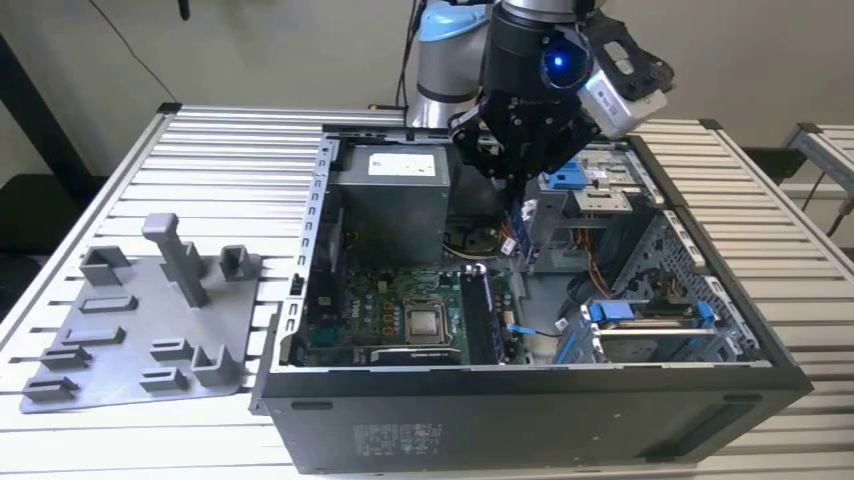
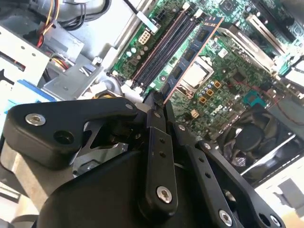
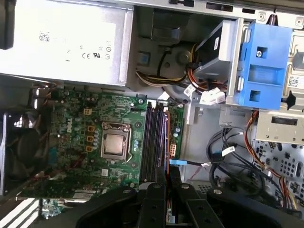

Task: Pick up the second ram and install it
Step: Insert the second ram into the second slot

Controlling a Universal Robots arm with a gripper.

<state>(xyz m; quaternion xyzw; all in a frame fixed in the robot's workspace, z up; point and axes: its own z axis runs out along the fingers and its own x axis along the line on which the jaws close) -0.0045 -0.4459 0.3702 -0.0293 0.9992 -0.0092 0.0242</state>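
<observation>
My gripper (image 1: 515, 180) hangs over the open computer case and is shut on the second ram (image 1: 513, 235), a slim dark stick that points down from the fingers. In the second wrist view the ram (image 2: 192, 52) runs out from the gripper (image 2: 159, 100), its black chips facing up, above the green motherboard (image 2: 223, 80). It lies roughly parallel to the dark memory slots (image 2: 164, 47) and a little to one side of them, clear of the board. In the first wrist view the gripper (image 3: 167, 185) holds the ram (image 3: 166, 142) edge-on beside the slots (image 3: 152, 142).
A grey plastic tray (image 1: 147, 330) with upright posts lies on the table at the exterior view's left. Inside the case are the grey power supply (image 1: 390, 190), the processor socket (image 3: 114, 145), a black fan (image 2: 251, 137), loose cables (image 3: 228, 156) and blue drive brackets (image 1: 647, 312).
</observation>
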